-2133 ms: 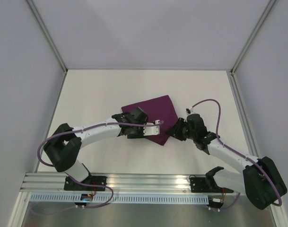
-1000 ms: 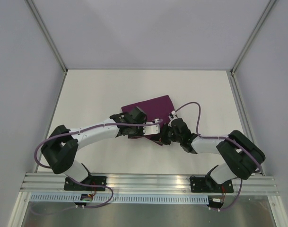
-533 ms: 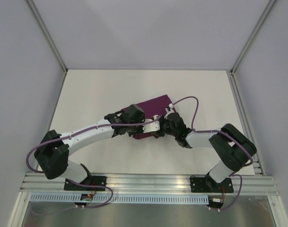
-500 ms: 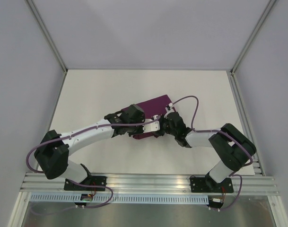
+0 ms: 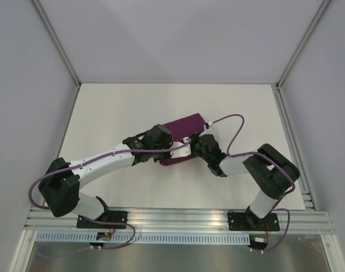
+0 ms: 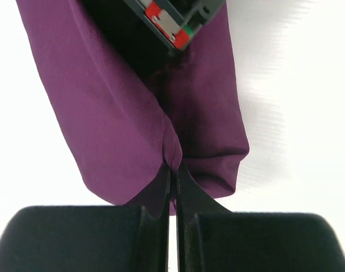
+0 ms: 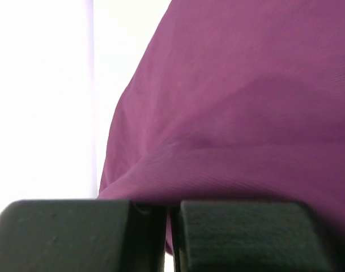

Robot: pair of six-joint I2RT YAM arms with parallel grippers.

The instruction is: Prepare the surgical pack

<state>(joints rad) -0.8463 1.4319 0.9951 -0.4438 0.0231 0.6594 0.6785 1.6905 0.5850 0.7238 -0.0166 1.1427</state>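
The surgical pack (image 5: 186, 126) shows as a dark purple cloth bundle in the middle of the white table; what is inside it is hidden. My left gripper (image 5: 182, 149) reaches in from the left at the bundle's near edge. In the left wrist view it (image 6: 174, 173) is shut, pinching a raised fold of the purple cloth (image 6: 104, 113). My right gripper (image 5: 194, 148) meets it from the right, almost tip to tip. In the right wrist view it (image 7: 168, 226) is shut with a sliver of the cloth (image 7: 246, 113) between its tips.
The white table (image 5: 115, 113) is walled by grey panels, with aluminium posts at the far corners. The right arm's purple cable (image 5: 231, 127) loops over the table beside the bundle. The right gripper's body (image 6: 166, 22) fills the top of the left wrist view.
The right gripper has moved in from the right and closed on the cloth's near edge. The left gripper has lifted that edge, so less purple shows.
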